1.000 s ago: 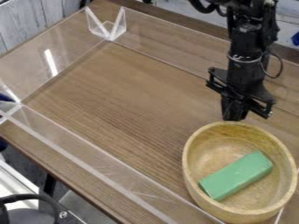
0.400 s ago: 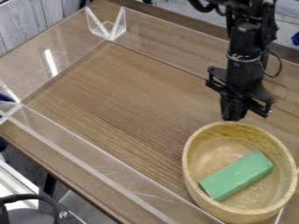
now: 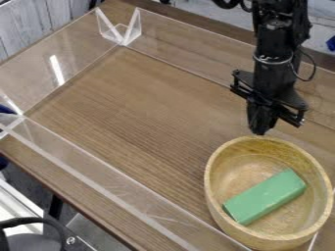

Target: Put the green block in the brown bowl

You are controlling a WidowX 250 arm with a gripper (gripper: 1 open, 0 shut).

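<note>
On the wooden table (image 3: 118, 108), the brown bowl (image 3: 225, 165) holds the green block (image 3: 264, 196).

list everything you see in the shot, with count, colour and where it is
green block: one, bright green, lying inside the brown bowl
brown bowl: one, light tan, on the table at the lower right of the picture
table: one, brown wood look, across most of the picture
clear angular piece: one, transparent with whitish edges, near the top left of the table
black curved item: one, black, bottom left corner, too cut off to name
robot arm: one, black, coming in from the top right
gripper: one, black, shut, just above the far side of the bowl
</note>
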